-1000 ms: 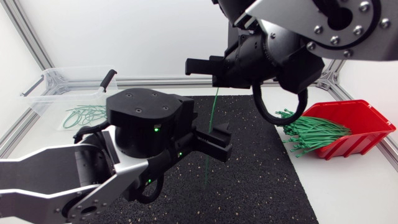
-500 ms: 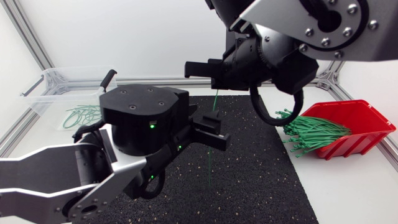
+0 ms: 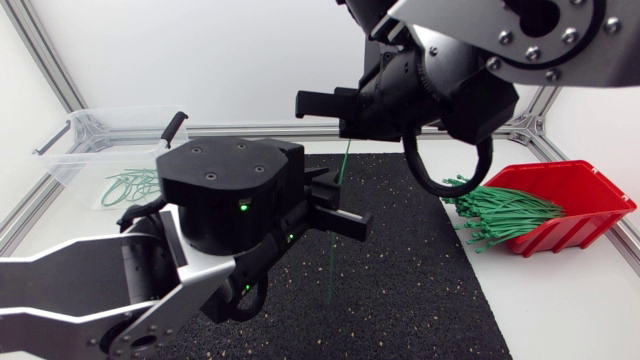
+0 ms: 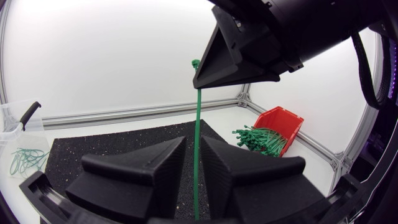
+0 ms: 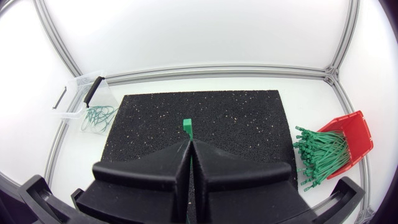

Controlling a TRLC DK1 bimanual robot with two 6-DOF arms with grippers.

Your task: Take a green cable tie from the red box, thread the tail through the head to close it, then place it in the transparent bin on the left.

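The black mat covers the table centre. The red box sits beside the mat's right edge, its open side facing the mat. It holds a bundle of straight green ties whose ends spill past its mouth. The transparent bin stands at the far left corner and contains several looped ties. Above the mat, the right gripper has its fingers pressed together on one green cable tie, which hangs vertically. The left gripper has its fingers slightly spread, with the tie running through the gap.
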